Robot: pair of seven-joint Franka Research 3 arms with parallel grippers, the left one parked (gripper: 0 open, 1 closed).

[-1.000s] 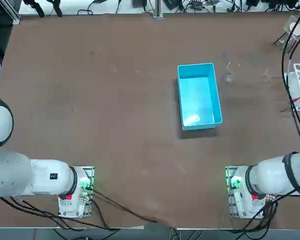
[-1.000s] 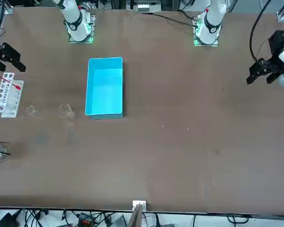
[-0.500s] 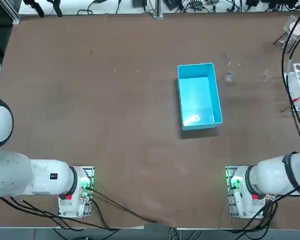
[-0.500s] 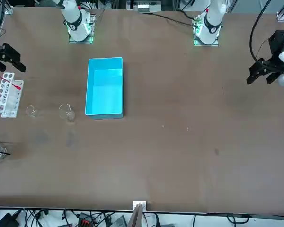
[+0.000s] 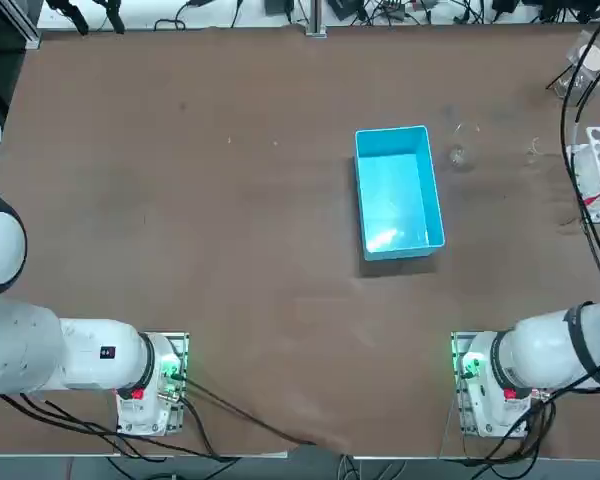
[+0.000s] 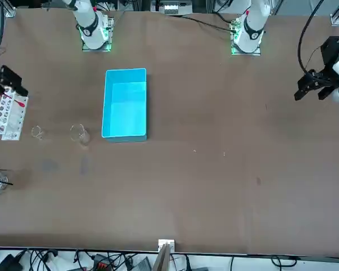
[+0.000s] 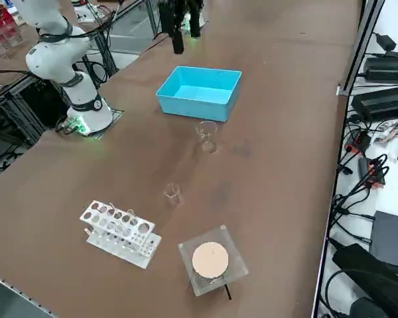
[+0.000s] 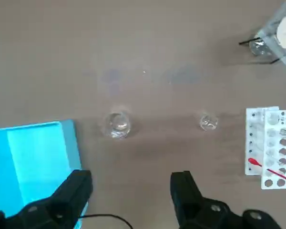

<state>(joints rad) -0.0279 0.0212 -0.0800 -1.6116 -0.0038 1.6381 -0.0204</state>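
Note:
My right gripper [image 8: 128, 188] hangs open above the table with nothing between its fingers. In the front view the right gripper [image 6: 7, 83] is over the robot-side end of a white tube rack [image 6: 8, 113], at the table's right side. Below the gripper stand a larger glass beaker [image 8: 117, 123] and a small glass beaker [image 8: 209, 122], both upright and apart from it. The tube rack [image 8: 268, 148] holds a red-tipped item. An empty blue bin [image 8: 33, 157] lies beside the larger beaker [image 6: 79, 133].
A clear square stand carrying a tan disc [image 7: 211, 260] sits near the far right corner, beyond the tube rack [image 7: 119, 232]. The blue bin [image 5: 398, 192] lies right of the table's middle. Cables run along the table's right edge.
In the front view my right gripper has shifted slightly away from the robot's side, ending over the end of the tube rack. Nothing on the table has moved.

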